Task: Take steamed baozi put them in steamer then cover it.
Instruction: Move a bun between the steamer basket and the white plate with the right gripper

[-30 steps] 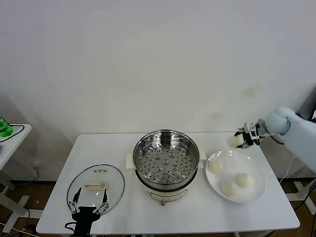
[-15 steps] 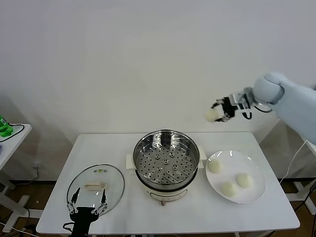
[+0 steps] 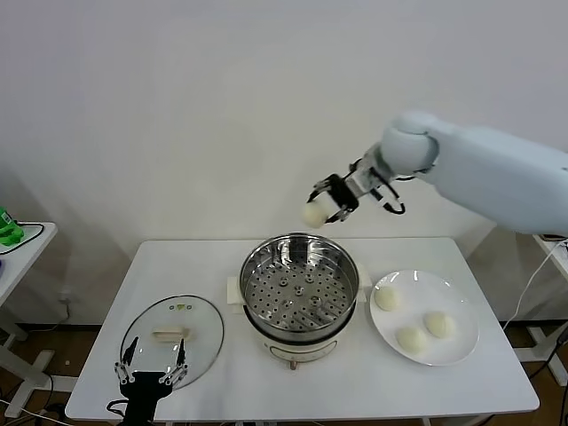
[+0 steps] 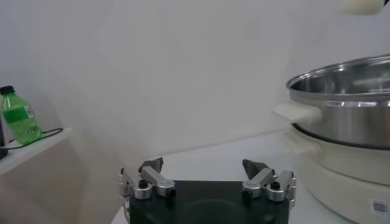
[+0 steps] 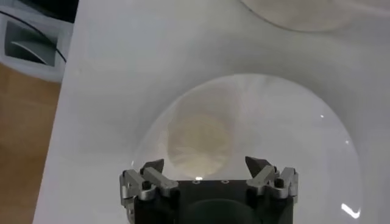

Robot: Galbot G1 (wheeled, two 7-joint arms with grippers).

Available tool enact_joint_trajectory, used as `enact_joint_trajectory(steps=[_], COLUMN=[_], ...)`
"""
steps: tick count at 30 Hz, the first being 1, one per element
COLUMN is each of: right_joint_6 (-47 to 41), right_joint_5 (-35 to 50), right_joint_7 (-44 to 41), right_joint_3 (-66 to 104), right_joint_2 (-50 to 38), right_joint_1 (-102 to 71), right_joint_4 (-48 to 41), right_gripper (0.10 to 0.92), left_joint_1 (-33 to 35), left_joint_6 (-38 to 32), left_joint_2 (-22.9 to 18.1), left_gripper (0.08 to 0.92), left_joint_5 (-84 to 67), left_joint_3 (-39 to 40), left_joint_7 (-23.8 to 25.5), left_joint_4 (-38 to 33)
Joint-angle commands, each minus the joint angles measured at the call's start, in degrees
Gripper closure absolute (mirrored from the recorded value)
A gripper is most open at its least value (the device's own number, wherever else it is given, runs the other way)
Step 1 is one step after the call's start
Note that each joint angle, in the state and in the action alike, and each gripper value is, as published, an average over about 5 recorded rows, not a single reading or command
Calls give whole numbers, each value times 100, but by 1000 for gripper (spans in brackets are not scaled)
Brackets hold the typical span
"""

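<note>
Four small round cream-white steamed baozi are in sight: three lie on the flat round white plate (image 3: 448, 351) at the right end of the white rectangular table (image 3: 98, 382), one toward the plate's left rim (image 3: 386, 299) and two close together nearer its front (image 3: 411, 338) (image 3: 437, 324), and the fourth baozi (image 3: 314, 213) is up in the air. There is one steamer (image 3: 299, 288), a round shiny stainless-steel basket with a perforated bottom on a cream-white pot base, standing at the table's centre with nothing inside it. One oval glass lid with a cream handle (image 3: 171, 335) lies flat on the table to the steamer's left. A single green plastic bottle (image 4: 19, 117) stands on a small side table at the far left. The pale blue right arm reaches in from the right edge, elbow high, forearm sloping down and to the left, so that the right gripper (image 3: 325, 203) hangs above the steamer's back rim, its fingers narrowed onto the fourth baozi, which sits clear of the basket. The left gripper (image 3: 150, 371) stays low at the table's front edge, just at the near side of the glass lid, its fingers spread wide with nothing between them.
</note>
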Motion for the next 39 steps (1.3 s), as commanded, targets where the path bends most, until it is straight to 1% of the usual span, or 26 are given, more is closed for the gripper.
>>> enact_joint_trajectory(steps=[1,5,8,14,27,39], right_joint_6=[1159,1528,1716,1863,2107,2172], right_joint_5=[-1180,-1765,-1971,-2100,-2569,-2733], right_joint_7=[244,440,543,621,725,779], right_joint_3=[-323,-206,-122,-118,72,116], right_joint_2=[345,318,399,607,1131,1255], right_joint_1=[-254,-504,-638,-741,-1113,-1251], right_joint_4=[-69,-189,-311,-472,-1315,-1626], right_gripper=[431,431,431,431,431,426], left_joint_1=[10,-2,-18,-79,-138,-186], left_joint_6=[2,6,6,11,-1,-3], left_joint_2=[-1,-2,7,-3,-53,-63], left_gripper=[177,177,177,177,177,177], left_joint_5=[-23,-52,-55,-60,-77,-81], left_joint_3=[-36,-64,-66,-52,-43,-17], left_joint_7=[-2,-8,-10,-15,-19,-27], left_joint_4=[-10,-14,23,44,77,68])
